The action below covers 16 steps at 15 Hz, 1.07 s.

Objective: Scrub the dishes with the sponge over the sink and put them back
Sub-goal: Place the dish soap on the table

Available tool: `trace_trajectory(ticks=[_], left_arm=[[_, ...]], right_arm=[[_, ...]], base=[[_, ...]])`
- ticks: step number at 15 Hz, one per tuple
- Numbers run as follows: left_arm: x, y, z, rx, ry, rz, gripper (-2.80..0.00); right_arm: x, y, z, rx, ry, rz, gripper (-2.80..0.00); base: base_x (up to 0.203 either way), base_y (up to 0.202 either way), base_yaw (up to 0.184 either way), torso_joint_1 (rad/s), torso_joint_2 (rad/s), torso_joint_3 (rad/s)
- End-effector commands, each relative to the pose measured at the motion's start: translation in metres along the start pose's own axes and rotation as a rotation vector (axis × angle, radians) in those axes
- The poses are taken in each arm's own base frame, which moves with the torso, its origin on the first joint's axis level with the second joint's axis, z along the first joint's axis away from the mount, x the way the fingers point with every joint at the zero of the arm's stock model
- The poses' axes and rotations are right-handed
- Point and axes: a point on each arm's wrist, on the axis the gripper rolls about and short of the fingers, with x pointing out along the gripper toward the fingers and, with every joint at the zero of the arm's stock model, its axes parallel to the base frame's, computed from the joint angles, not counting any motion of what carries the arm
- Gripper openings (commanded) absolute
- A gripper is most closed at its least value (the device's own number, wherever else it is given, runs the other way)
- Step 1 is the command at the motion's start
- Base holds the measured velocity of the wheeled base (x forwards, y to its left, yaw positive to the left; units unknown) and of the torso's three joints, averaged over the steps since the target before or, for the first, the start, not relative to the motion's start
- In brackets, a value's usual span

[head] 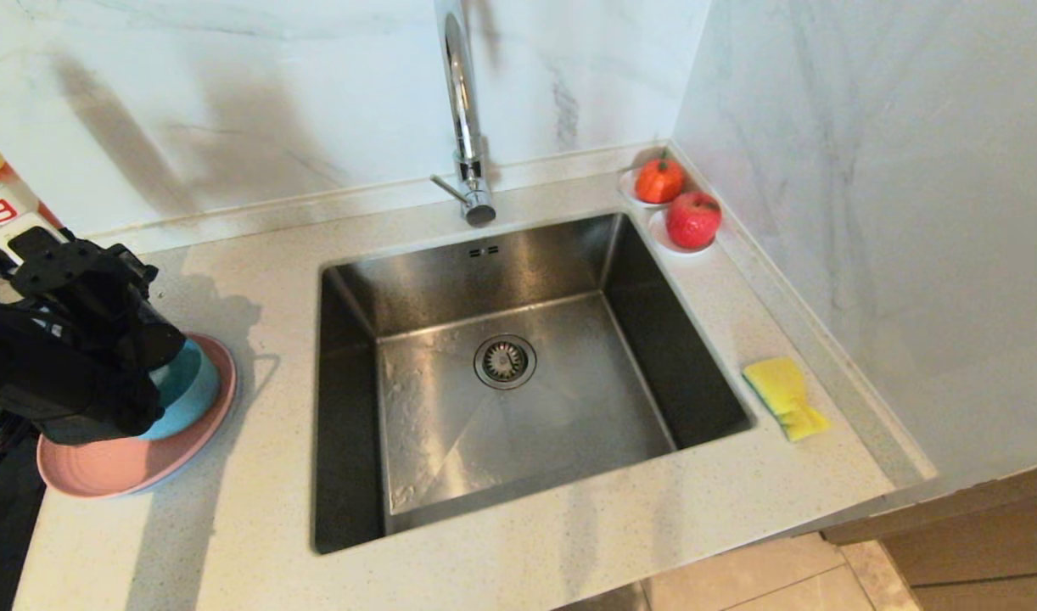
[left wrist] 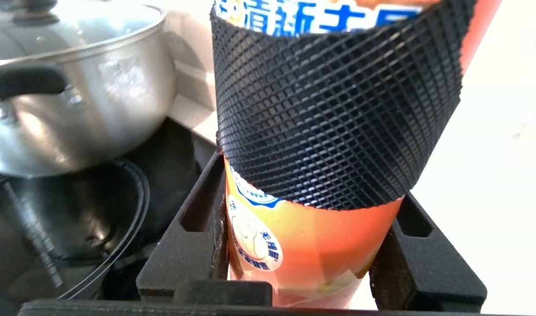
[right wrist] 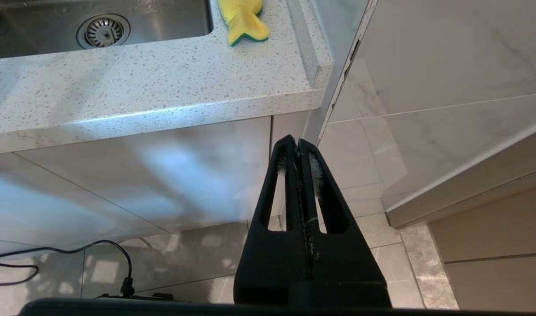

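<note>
A teal bowl [head: 187, 386] sits on a pink plate [head: 120, 471] on the counter left of the sink [head: 569, 407]. My left arm hangs over them and hides part of both. My left gripper [head: 39, 250] [left wrist: 309, 193] is shut on an orange detergent bottle [head: 1, 199] [left wrist: 320, 245] with a black mesh sleeve, at the counter's far left. The yellow sponge [head: 786, 395] [right wrist: 244, 19], green underneath, lies on the counter right of the sink. My right gripper [right wrist: 298, 142] is shut and empty, higher than the counter top, near the counter's front edge.
A chrome tap [head: 463, 110] rises behind the sink. Two small saucers with red fruit [head: 692, 219] stand in the back right corner by the wall. A steel pot [left wrist: 75, 96] sits on a dark hob beside the bottle. A black cable [right wrist: 75, 254] lies on the floor.
</note>
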Motion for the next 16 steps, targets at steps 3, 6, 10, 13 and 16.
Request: trace_trajectory(ticks=[3, 6, 10, 13, 16], left_arm=[[0.005, -0.030, 0.003, -0.026, -0.053, -0.033, -2.80], [-0.003, -0.048, -0.009, -0.009, -0.022, -0.063, -2.80], [-0.013, -0.057, -0.024, 0.000, 0.011, -0.066, -2.80], [-0.013, -0.062, -0.027, -0.005, 0.008, -0.073, -2.80], [-0.015, -0.061, -0.041, 0.011, 0.026, -0.073, -2.80]], right_arm=[[0.000, 0.000, 0.000, 0.000, 0.000, 0.001, -2.80], [0.000, 0.000, 0.000, 0.000, 0.000, 0.001, -2.80], [0.000, 0.000, 0.000, 0.000, 0.000, 0.001, -2.80], [0.000, 0.000, 0.000, 0.000, 0.000, 0.001, -2.80], [0.000, 0.000, 0.000, 0.000, 0.000, 0.001, -2.80]], base=[[0.000, 0.000, 0.000, 0.000, 0.00, 0.000], [0.000, 0.000, 0.000, 0.000, 0.00, 0.000], [0.000, 0.000, 0.000, 0.000, 0.00, 0.000], [0.000, 0.000, 0.000, 0.000, 0.00, 0.000], [0.000, 0.000, 0.000, 0.000, 0.00, 0.000]])
